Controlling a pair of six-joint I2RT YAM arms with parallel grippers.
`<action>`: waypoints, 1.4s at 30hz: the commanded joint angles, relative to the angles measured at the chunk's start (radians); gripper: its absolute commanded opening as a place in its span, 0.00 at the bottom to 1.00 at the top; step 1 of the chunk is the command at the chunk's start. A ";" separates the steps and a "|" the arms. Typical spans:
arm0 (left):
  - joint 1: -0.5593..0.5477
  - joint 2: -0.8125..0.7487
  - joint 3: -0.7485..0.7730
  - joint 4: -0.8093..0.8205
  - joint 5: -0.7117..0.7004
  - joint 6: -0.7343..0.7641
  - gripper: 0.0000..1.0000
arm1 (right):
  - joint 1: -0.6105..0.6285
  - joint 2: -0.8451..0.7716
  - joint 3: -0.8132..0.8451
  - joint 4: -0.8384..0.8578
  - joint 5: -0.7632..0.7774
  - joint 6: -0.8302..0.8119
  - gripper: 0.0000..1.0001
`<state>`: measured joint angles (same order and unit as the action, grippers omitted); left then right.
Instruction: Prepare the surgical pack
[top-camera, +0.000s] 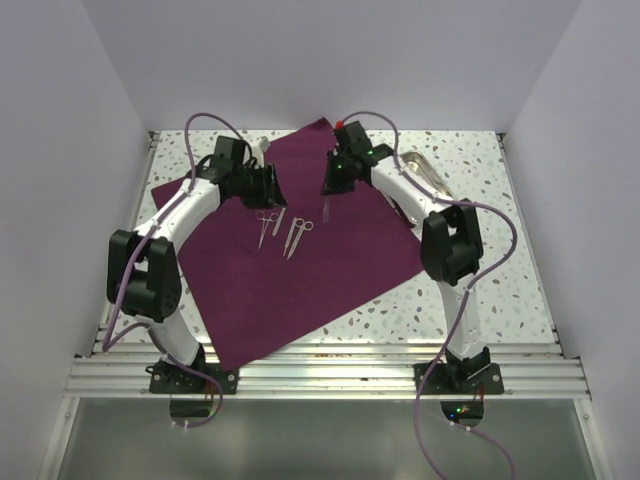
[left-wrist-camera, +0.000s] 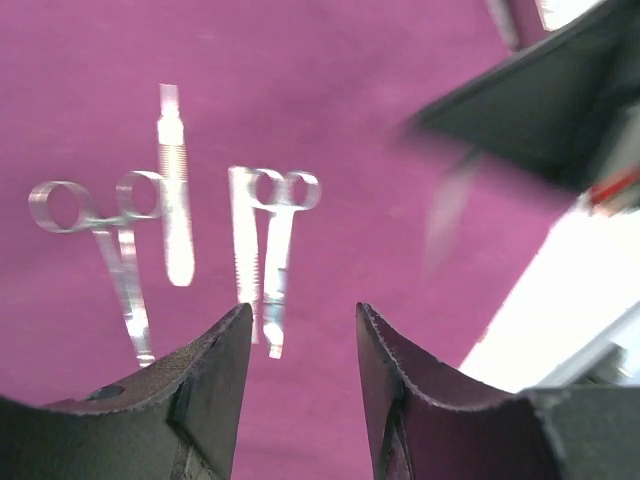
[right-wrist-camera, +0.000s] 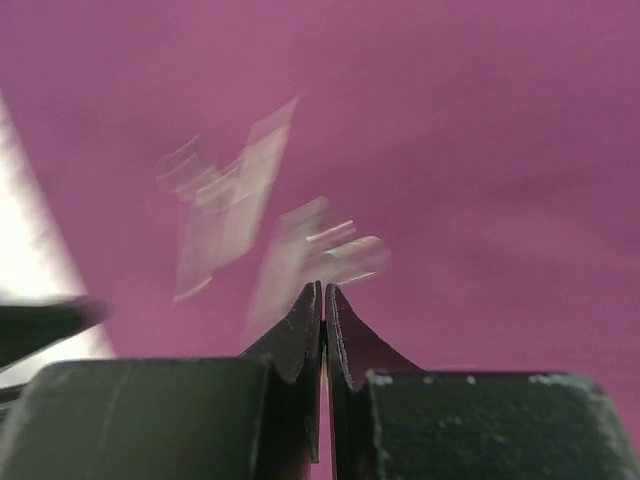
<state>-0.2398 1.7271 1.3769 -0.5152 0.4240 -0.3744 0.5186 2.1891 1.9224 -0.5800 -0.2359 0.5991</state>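
Note:
A deep purple drape is spread flat over the table. Two ring-handled steel instruments (top-camera: 264, 226) (top-camera: 298, 236) lie on its middle. My left gripper (top-camera: 266, 190) hovers just behind them. In the left wrist view it (left-wrist-camera: 300, 310) is open and empty above the drape (left-wrist-camera: 350, 100), with the instruments (left-wrist-camera: 100, 215) (left-wrist-camera: 285, 215) ahead of it. My right gripper (top-camera: 329, 188) is over the drape's far part. Its jaws (right-wrist-camera: 323, 287) are shut. A blurred shiny thing (right-wrist-camera: 310, 255) lies just past the tips, and whether it is held is unclear.
A shiny steel tray (top-camera: 425, 175) stands on the speckled table at the back right, beside the right arm. Bare table (top-camera: 470, 300) shows right of the drape. White walls close in the table on three sides.

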 joint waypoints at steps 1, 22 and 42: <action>0.007 0.037 0.037 -0.086 -0.154 0.083 0.50 | -0.075 -0.032 0.122 -0.224 0.479 -0.346 0.00; -0.050 0.103 -0.016 -0.128 -0.409 0.103 0.64 | -0.219 0.083 0.142 -0.147 0.773 -0.673 0.30; -0.084 0.186 -0.036 -0.106 -0.482 0.097 0.31 | -0.195 -0.241 -0.042 -0.265 0.391 -0.249 0.49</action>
<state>-0.3187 1.9076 1.3563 -0.6434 -0.0319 -0.2916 0.3229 2.0186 1.9144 -0.8528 0.2070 0.3084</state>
